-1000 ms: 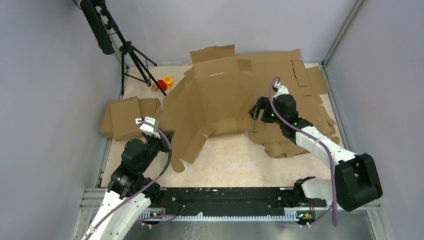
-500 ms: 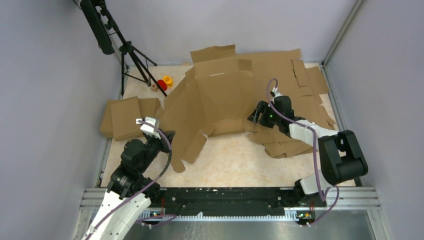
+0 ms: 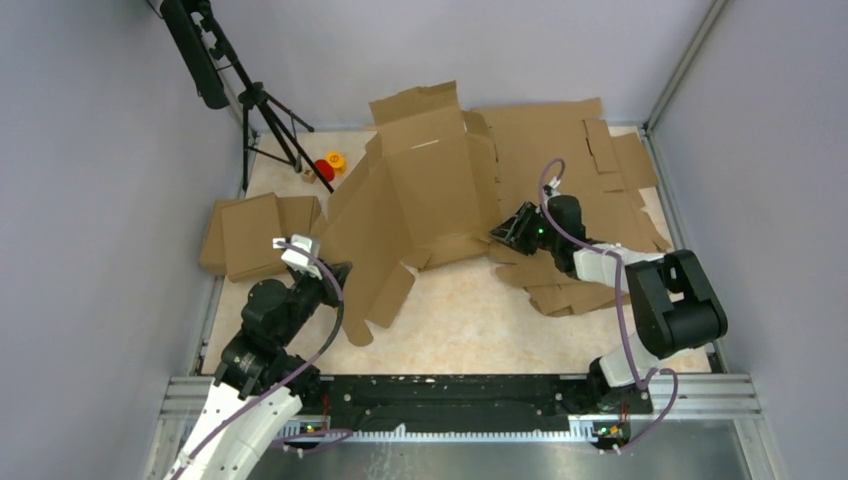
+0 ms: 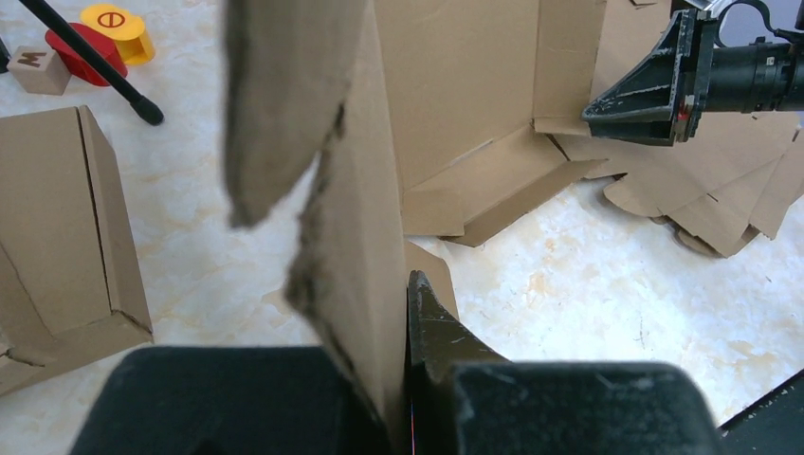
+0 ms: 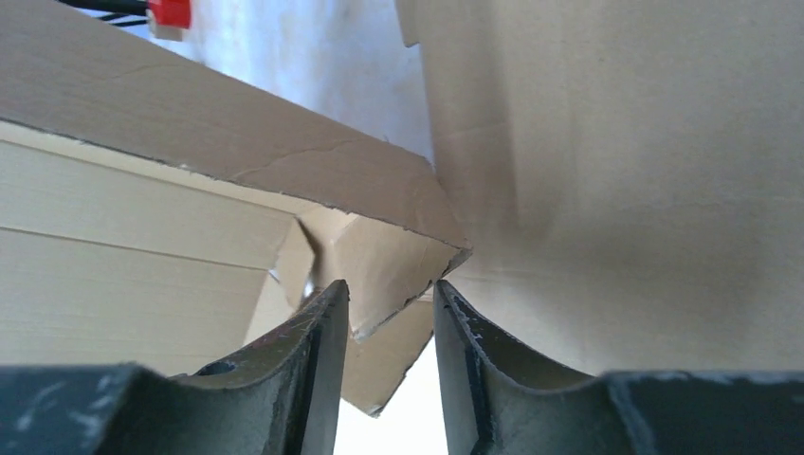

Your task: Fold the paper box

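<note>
Left pincer (image 4: 403, 296): one finger hidden behind the brown corrugated cardboard paper box (image 4: 356, 237) panel; panel's near edge blurred.
Flat brown cardboard sheet pile (image 3: 590, 150): partly covered by box and right arm (image 3: 600, 265).
Black tripod (image 3: 262, 105): top cut off.

Matt brown cardboard on a smooth, marbled top.
The paper box (image 3: 430, 190) is plain corrugated cardboard, matt and dry-looking, its cut edges fuzzy and ragged in the left wrist view. The loose cardboard sheets (image 3: 590, 170) have the same finish. The table (image 3: 480, 320) has a smooth, faintly shiny, cream marbled surface. The right gripper (image 5: 389, 289) has dark fingers (image 5: 308, 360) of smooth hard plastic, lightly scuffed. The rail (image 3: 450, 390) along the near edge looks like black-coated metal.
</note>
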You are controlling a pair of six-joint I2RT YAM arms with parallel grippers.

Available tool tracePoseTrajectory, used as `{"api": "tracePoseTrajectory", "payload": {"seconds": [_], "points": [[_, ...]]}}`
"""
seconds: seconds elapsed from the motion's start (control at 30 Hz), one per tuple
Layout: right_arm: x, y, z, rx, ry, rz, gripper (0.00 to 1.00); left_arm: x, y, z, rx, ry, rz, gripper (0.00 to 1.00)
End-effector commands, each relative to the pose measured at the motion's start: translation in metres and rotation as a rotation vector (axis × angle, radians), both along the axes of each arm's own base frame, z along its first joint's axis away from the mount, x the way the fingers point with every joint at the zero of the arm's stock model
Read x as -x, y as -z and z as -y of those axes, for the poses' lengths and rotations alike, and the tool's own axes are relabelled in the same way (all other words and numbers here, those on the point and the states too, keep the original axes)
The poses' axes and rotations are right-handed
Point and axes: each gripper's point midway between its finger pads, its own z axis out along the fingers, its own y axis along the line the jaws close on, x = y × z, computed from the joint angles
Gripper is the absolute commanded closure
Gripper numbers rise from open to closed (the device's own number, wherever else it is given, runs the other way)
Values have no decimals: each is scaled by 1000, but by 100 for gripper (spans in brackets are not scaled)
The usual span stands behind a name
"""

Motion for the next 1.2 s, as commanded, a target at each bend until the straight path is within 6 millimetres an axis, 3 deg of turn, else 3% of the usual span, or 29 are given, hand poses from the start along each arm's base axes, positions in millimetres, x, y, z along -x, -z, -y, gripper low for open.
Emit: {"api": "tracePoseTrajectory", "payload": {"seconds": [0.0, 0.07, 0.33, 0.43, 0.63, 0.73, 0.83, 0.93, 1.17], "points": [[-7, -33, -10, -125, 6, 68, 64, 1, -13, 6, 11, 38, 60, 100], [-7, -32, -10, -115, 4, 66, 69, 1, -14, 7, 12, 43, 63, 100], [-8, -19, -8, -71, -8, 46, 71, 1, -14, 8, 13, 50, 64, 100], [-9, -28, 0, 0, -10, 98, 63, 1, -15, 7, 12, 47, 67, 100], [-22, -43, 36, 273, 27, 214, 41, 1, -16, 7, 13, 43, 68, 100], [-34, -42, 46, 283, 76, 220, 31, 1, -15, 7, 14, 45, 66, 100], [-44, -41, 41, 262, 55, 254, 25, 1, -15, 7, 14, 45, 65, 100], [-53, -34, 38, 303, 3, 313, 25, 1, -15, 7, 17, 45, 64, 100], [-56, -17, 11, 270, -159, 336, 38, 1, -14, 8, 17, 48, 58, 100]]}}
